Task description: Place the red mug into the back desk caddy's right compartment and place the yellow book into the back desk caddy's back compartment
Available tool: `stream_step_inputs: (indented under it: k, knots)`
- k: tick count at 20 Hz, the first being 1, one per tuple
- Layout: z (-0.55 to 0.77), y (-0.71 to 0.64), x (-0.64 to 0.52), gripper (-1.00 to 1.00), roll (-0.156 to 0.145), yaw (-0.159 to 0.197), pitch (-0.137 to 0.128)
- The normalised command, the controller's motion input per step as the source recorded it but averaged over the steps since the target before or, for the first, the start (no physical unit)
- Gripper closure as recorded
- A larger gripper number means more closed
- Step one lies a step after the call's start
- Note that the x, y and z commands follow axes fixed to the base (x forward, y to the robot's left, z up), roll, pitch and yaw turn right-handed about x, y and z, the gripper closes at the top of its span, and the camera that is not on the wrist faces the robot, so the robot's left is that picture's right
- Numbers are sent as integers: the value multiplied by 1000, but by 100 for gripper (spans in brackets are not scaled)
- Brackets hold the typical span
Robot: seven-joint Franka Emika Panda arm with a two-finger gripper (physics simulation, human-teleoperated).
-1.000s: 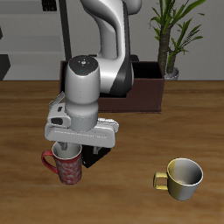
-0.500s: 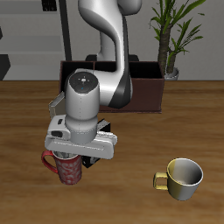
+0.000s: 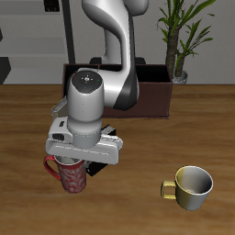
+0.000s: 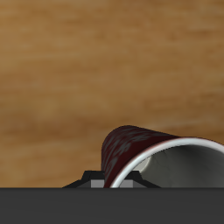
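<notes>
At the far side of the tabletop (image 3: 138, 216) the back desk caddy (image 3: 156, 96) stands against the wall, mostly hidden behind the arm; what shows of it holds no mug and no book, though I cannot see down into its compartments. So, by my reckoning, neither half of the job is finished. Near the front edge the arm hangs low over the red mug (image 3: 72, 177), which stands upright on the wood, its handle poking out to the side away from the yellow-gold mug (image 3: 189, 186). The gripper (image 3: 75, 163) sits right on the mug's rim, and the wrist view shows the mottled wall and grey inside of the mug pressed close under the camera. Whether the jaws have closed on the rim I cannot tell, since the gripper body hides the fingertips. I judge this the grasping step of the first half: the mug has yet to be lifted and carried back to the caddy's right compartment. The book shows as a dark block just behind the red mug, so that part looks untouched.
</notes>
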Motion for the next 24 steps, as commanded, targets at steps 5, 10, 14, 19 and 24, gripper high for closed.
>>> stream_step_inputs:
  k: [5, 10, 14, 19, 24]
  knots:
    - [398, -166, -101, 100, -28, 6, -72]
    - [533, -209, -197, 100, -54, 18, -72]
    - [655, -159, -336, 100, -36, 5, -85]
    - [520, -96, -305, 100, -45, 2, -33]
    - [643, -8, -484, 100, -49, -12, -45]
